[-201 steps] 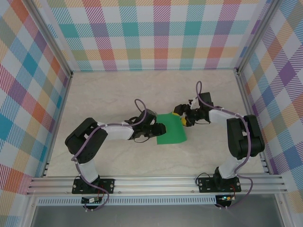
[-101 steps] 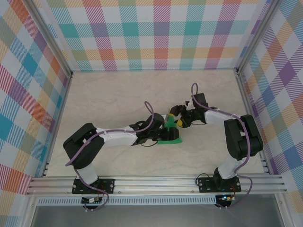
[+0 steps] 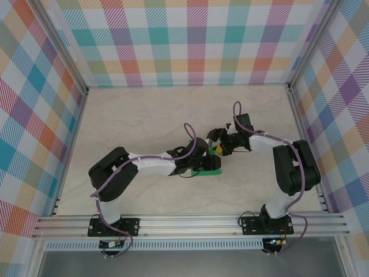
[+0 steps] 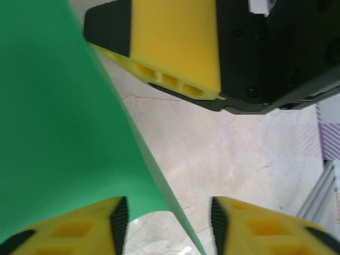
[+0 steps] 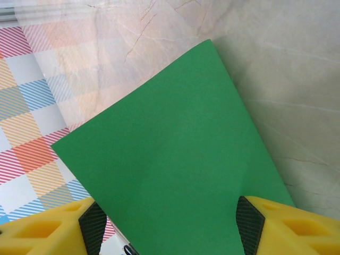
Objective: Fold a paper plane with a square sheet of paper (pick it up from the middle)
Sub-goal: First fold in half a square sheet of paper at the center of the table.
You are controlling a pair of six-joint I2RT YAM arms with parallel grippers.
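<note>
Square sheet of paper (image 3: pixel 212 169) near mid-table, both grippers close in on it.

Bright green, it lies on the marble-look table (image 3: pixel 132 115) just right of centre, its left part tucked under the left gripper (image 4: pixel 169 212) when seen from overhead. From the left wrist, one edge of the sheet curls up off the table and runs down between that gripper's yellow jaws, which stand apart with bare table showing in the gap. The right gripper (image 5: pixel 171 212) reaches in from the far right side; its jaws are spread wide, the green sheet spanning the space between them face-on, one corner pointing away. One of its fingers (image 4: pixel 170 48) shows just beside the raised edge.
</note>
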